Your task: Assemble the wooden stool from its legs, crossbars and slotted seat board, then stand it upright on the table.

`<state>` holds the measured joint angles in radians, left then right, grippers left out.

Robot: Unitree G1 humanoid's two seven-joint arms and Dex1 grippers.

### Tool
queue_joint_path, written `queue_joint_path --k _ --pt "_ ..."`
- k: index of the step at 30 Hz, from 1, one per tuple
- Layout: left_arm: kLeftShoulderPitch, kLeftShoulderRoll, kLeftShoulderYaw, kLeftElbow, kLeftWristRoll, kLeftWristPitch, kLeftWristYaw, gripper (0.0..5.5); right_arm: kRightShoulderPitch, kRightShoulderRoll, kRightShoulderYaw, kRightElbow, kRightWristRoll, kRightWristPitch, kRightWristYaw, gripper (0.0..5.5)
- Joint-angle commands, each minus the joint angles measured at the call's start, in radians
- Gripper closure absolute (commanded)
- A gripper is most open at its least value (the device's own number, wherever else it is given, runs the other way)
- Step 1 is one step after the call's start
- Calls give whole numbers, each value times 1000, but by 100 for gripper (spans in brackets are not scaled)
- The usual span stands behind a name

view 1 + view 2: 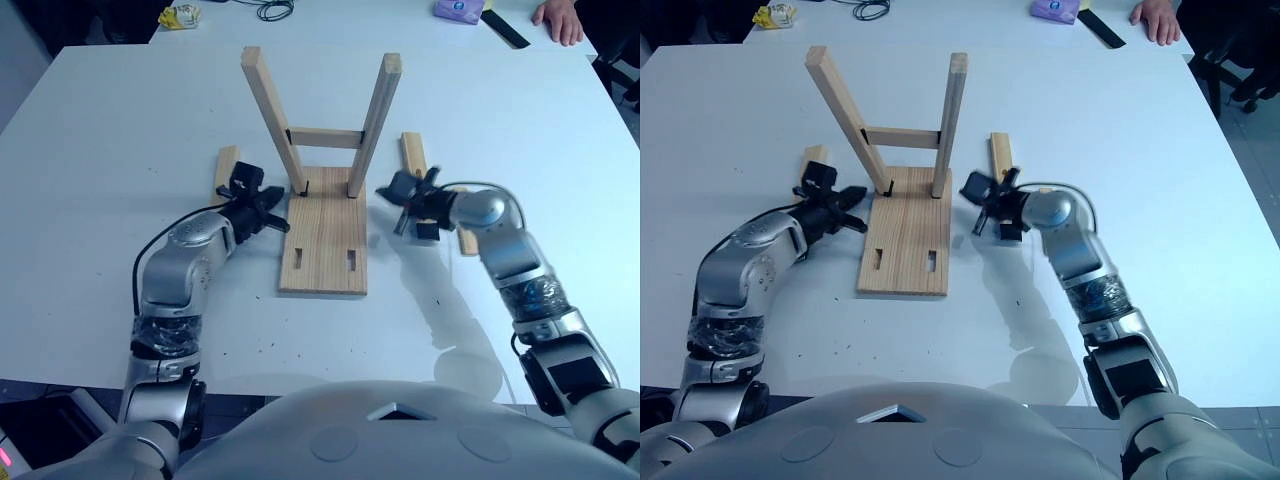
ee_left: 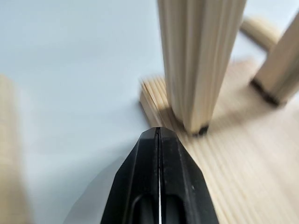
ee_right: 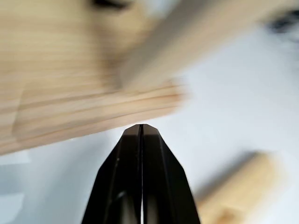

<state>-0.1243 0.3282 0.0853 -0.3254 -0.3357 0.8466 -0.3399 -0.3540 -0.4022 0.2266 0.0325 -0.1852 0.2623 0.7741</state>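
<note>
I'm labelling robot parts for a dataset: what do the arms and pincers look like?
The left arm and right arm have rounded silver-grey shells with dark glossy bands. A thin black cable loops beside the left one. The left pincer and right pincer are black, tapering to points.

Silver arms (image 1: 190, 255), blk left claw (image 2: 159, 133), right claw (image 3: 141, 127)

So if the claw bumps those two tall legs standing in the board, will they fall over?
Probably they'd wobble, not roll: the legs are tall, square-edged and held only at the far end of the board. The crossbar ties them, so they'd likely tip together. The wood looks stiff, not bendy.
</note>
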Motion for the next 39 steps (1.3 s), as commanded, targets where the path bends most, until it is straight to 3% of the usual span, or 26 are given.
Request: queue_joint_path --k 1,7,13,16,21,28,39 --pt "56 -79 150 -211 -76 79 113 550 13 -40 -77 -130 47 69 -21 548" --pt "136 -202 368 -364 -146 90 266 550 100 -7 -205 -281 70 225 -175 548" --pt "168 -256 346 -272 -89 -20 331 550 133 130 -268 -223 38 278 -458 548" --pt "141 -312 295 -247 -45 -104 386 550 169 170 -319 -227 74 390 -511 510" --pt "132 -374 239 -235 15 -233 451 550 215 149 -305 -310 122 536 -474 428" --pt "129 -393 330 -255 1 -313 540 550 222 96 -327 -424 200 761 -424 327" --pt "166 -416 312 -284 10 -357 583 550 221 46 -304 -450 209 870 -460 187"
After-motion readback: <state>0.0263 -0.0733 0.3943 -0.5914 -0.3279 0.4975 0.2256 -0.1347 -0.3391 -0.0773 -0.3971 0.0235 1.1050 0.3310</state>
